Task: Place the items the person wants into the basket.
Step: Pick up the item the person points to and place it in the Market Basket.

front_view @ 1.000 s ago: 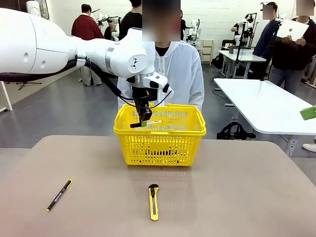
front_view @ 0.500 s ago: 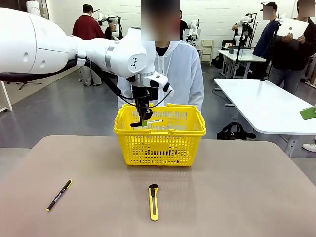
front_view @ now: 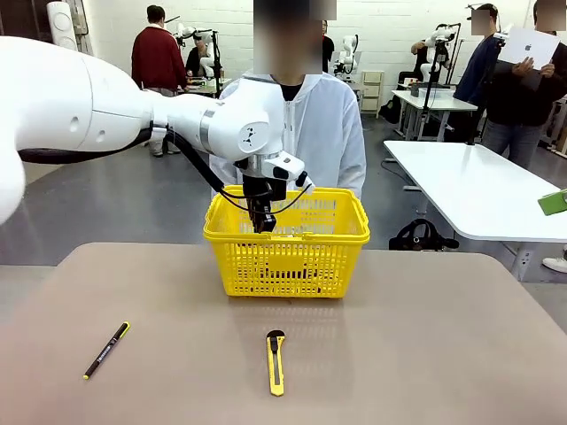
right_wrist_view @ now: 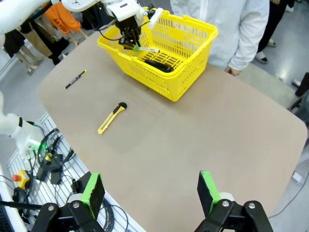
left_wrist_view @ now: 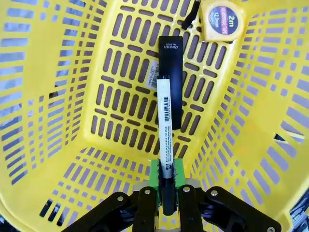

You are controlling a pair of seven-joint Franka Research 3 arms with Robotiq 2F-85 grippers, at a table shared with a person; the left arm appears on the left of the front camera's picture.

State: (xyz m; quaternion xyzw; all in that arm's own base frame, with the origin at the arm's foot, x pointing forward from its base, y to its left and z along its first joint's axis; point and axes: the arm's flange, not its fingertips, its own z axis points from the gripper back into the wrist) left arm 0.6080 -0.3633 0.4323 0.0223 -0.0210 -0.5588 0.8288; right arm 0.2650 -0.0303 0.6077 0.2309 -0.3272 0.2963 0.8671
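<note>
Front view: basket (front_view: 287,255) wall hides left tool (front_view: 262,223) clenching marker (left_wrist_view: 164,121); right tool (right_wrist_view: 150,194) released.

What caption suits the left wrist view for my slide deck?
Left gripper shut on the marker, held above the yellow basket floor, tape measure already inside.

Yellow lattice basket (left_wrist_view: 58,96); half black, half white marker (left_wrist_view: 164,116).

One yellow basket (front_view: 286,257) stands at the far middle of the table. It holds one tape measure (left_wrist_view: 221,22), one black item and one marker (left_wrist_view: 164,123), still in the gripper. On the near table lie one pen (front_view: 106,350), left, and one utility knife (front_view: 276,361), centre.
</note>
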